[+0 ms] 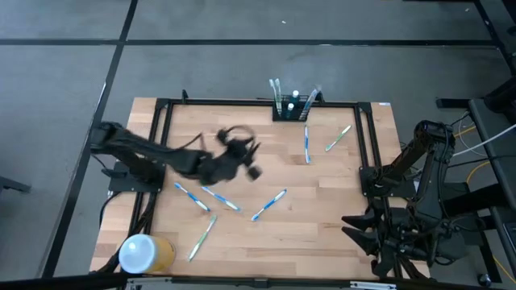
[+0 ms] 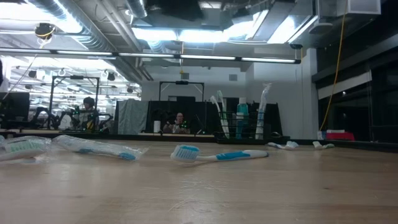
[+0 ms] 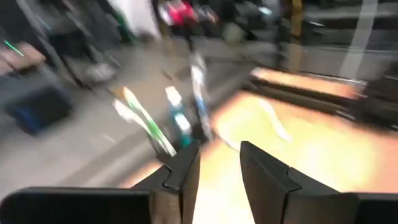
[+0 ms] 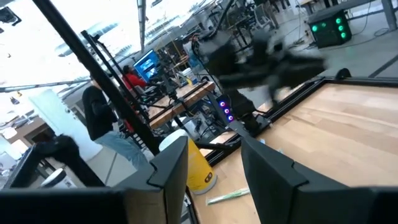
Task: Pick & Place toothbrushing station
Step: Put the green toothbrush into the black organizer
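Note:
The toothbrushing station (image 1: 292, 109) is a small black rack at the middle of the table's far edge, with several toothbrushes standing upright in its slots; it also shows in the low view (image 2: 242, 124) and, blurred, in the left wrist view (image 3: 186, 134). My left gripper (image 1: 251, 167) hovers over the table's middle, short of the rack and to its left. It points toward the rack and is open (image 3: 219, 149), with nothing between its fingers. My right gripper (image 4: 214, 143) waits open above the table's right side.
Several loose toothbrushes lie flat on the wooden table: two near the rack (image 1: 306, 145) (image 1: 339, 137), others in the middle (image 1: 268, 205) (image 1: 220, 197) and front left (image 1: 201, 238). A white-topped yellow cylinder (image 1: 145, 253) stands at the near left corner. A black frame (image 1: 161, 121) borders the table.

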Robot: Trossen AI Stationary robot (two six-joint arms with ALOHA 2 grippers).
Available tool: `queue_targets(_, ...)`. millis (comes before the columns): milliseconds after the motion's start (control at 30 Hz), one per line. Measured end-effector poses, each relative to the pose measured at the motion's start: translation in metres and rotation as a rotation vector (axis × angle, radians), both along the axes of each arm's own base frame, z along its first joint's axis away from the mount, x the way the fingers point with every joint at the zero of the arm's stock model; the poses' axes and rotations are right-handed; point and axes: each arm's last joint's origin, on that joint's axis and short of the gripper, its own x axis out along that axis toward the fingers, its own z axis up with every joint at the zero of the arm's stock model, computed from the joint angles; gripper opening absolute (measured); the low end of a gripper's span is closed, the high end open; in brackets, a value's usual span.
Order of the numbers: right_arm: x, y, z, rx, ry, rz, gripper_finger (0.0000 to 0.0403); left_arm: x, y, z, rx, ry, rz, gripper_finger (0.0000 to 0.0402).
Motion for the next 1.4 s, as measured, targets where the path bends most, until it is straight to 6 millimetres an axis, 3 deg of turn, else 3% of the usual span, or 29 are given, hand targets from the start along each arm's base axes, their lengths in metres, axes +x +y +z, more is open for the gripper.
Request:
queue_targets(133, 0.003, -0.001, 0.0, -0.01, -0.001, 0.009, 0.0153, -0.054, -0.037, 0.001, -0.247, 0.017, -0.076, 0.0092)
queue_targets(233, 0.008, -0.002, 0.0, -0.011, -0.006, 0.022, 0.0153, -0.076, -0.057, -0.007, -0.473, 0.056, -0.066, 0.0088)
queue_targets(367, 0.014, -0.004, 0.0, -0.013, -0.012, 0.035, 0.0153, -0.088, -0.087, -0.028, -0.741, 0.175, -0.046, 0.0092)
queue_targets(533, 0.019, -0.006, 0.001, -0.015, -0.014, 0.033, 0.0153, -0.099, -0.128, -0.054, -0.904, 0.254, -0.005, 0.0118)
queue_targets(667, 0.019, -0.006, 0.0, -0.013, -0.015, 0.033, 0.0153, -0.106, -0.146, -0.071, -0.991, 0.291, 0.088, 0.0143)
queue_targets(867, 0.019, -0.006, 0.001, -0.015, -0.016, 0.041, 0.0153, -0.1, -0.151, -0.089, -1.046, 0.339, 0.186, 0.017)
queue_targets(1200, 0.019, -0.005, 0.001, -0.012, -0.019, 0.057, 0.0153, -0.066, -0.131, -0.118, -1.014, 0.468, 0.237, 0.0185)
queue_targets(1400, 0.019, -0.005, 0.001, -0.005, -0.023, 0.059, 0.0153, -0.055, -0.123, -0.131, -1.005, 0.527, 0.251, 0.0185)
